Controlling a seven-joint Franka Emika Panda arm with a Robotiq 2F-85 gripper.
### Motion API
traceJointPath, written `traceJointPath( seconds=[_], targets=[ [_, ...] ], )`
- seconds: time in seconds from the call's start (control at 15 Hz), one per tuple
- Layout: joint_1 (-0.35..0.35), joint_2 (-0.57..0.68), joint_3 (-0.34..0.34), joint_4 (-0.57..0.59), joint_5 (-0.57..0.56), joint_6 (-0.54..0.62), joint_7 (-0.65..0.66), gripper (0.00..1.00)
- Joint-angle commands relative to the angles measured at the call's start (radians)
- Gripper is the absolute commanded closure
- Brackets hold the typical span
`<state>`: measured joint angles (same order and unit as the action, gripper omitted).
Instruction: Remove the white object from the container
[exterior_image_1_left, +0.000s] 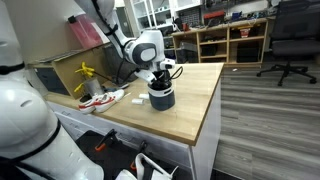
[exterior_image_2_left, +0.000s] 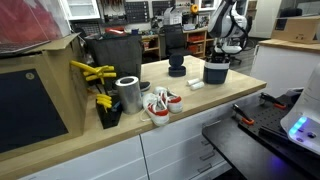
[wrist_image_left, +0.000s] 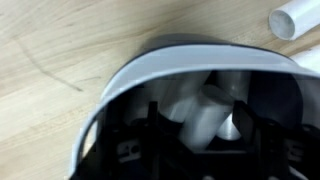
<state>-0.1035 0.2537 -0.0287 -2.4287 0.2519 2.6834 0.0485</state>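
in both exterior views the robot's dark gripper (exterior_image_1_left: 159, 80) (exterior_image_2_left: 221, 56) hangs straight over the short round dark navy tub (exterior_image_1_left: 161, 98) (exterior_image_2_left: 215, 73), with its tips at or just inside the open rim. the tub stands on a light wooden tabletop (exterior_image_1_left: 195, 108) (exterior_image_2_left: 200, 105).

in the wrist view the tub's pale-lit rim arcs across the middle of the frame. inside it, right of centre, lies the small white cylindrical piece (wrist_image_left: 205, 120) (blurred, its edges soft). dark shapes stand on either side of it, but i cannot tell whether the pincer is wide, narrow or holding the piece.

a second white piece (wrist_image_left: 293, 18) (exterior_image_2_left: 195, 86) lies on the wood outside the tub, in the upper right corner of the wrist view.

in an exterior view a black rounded object (exterior_image_2_left: 177, 68) sits left of the tub. lower in that frame are a white-and-red bundle (exterior_image_2_left: 160, 104), a shiny metal cylinder (exterior_image_2_left: 128, 95) and yellow-handled tools (exterior_image_2_left: 92, 72) at centre left.
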Motion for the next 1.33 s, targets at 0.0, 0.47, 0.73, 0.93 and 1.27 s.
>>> traceJointPath(
  seconds=[0.0, 0.47, 0.73, 0.93, 1.27],
  targets=[
    [-0.015, 0.025, 0.023, -0.035, 0.045, 0.088, -0.063, 0.47],
    [-0.056, -0.014, 0.1, -0.083, 0.103, 0.18, -0.18, 0.93],
    [-0.109, -0.052, 0.161, -0.087, 0.199, 0.155, -0.301, 0.96],
    [-0.107, -0.113, 0.154, -0.093, 0.198, 0.104, -0.319, 0.95],
    [-0.044, -0.264, 0.059, -0.072, 0.03, -0.03, -0.217, 0.95]
  ],
)
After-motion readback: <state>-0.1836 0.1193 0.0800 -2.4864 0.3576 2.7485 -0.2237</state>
